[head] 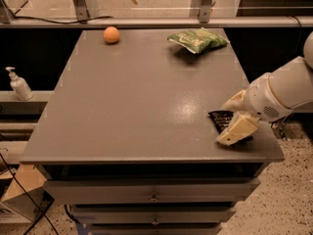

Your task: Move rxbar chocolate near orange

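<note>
The rxbar chocolate (220, 118) is a flat black wrapped bar lying near the table's front right corner; only its left end shows, the rest is hidden under the gripper. My gripper (229, 126), cream-coloured on a white arm coming in from the right, sits right over the bar and covers most of it. The orange (111, 35) is small and round and rests at the far left of the table top, far from the bar and the gripper.
A crinkly green snack bag (197, 39) lies at the back right of the grey table (137, 102). The table's front edge and right edge are close to the gripper. A soap dispenser bottle (19, 84) stands on a shelf left of the table.
</note>
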{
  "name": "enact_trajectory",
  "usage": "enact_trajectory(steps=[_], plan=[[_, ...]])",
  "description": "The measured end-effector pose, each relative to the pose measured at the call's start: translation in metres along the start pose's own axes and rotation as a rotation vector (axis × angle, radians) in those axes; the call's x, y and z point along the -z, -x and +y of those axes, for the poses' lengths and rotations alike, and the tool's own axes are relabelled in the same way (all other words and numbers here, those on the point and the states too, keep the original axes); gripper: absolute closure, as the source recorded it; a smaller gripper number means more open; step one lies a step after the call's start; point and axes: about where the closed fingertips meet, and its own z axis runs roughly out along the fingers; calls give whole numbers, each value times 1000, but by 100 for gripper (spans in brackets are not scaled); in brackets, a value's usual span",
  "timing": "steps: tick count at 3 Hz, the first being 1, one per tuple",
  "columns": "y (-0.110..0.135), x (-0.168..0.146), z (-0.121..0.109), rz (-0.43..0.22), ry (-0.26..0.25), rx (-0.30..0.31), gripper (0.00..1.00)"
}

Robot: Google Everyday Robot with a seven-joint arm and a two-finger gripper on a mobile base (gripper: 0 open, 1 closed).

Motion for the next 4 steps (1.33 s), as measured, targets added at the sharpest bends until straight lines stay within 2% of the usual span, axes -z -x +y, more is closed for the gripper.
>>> enact_trajectory(steps=[1,2,3,4], plan=[[13,1,-9,-11,4,44,100],[41,13,-29,-31,-11,132,100],[82,33,-51,-91,-60,222,100],[88,39,-55,-100,-76,233,100]])
